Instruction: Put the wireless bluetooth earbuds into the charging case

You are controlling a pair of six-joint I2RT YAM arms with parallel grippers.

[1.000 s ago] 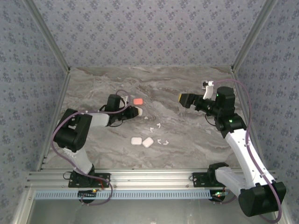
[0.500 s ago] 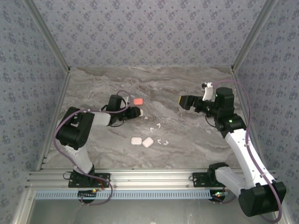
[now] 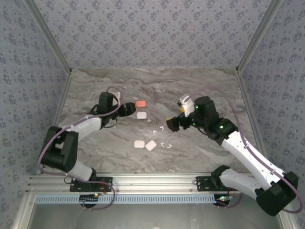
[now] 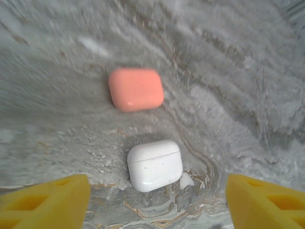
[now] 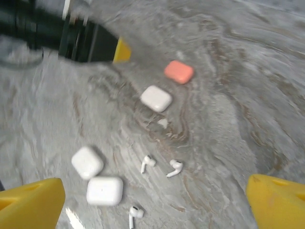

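Two closed white cases are seen nearest the arm bases, set side by side on the marbled table (image 3: 214, 90): the left white case (image 3: 139, 143) and the right white case (image 3: 151, 145). Several white earbuds (image 5: 147, 163) are scattered loose on the table just beside and beyond these two cases; none is seated in a case. The right gripper (image 5: 155, 200) is held above the far side of this scatter, with its yellow fingers (image 5: 31, 202) spread fully apart and nothing gripped. Farther back, a third white case (image 4: 155, 165) is found lying closed, with a small white piece just off its corner that is too blurred to identify. The coral case (image 4: 136, 89) is located just beyond it, closed and apart from it. The left gripper (image 4: 158, 200) is positioned beside the third white case, jaws wide apart, with nothing held between them.
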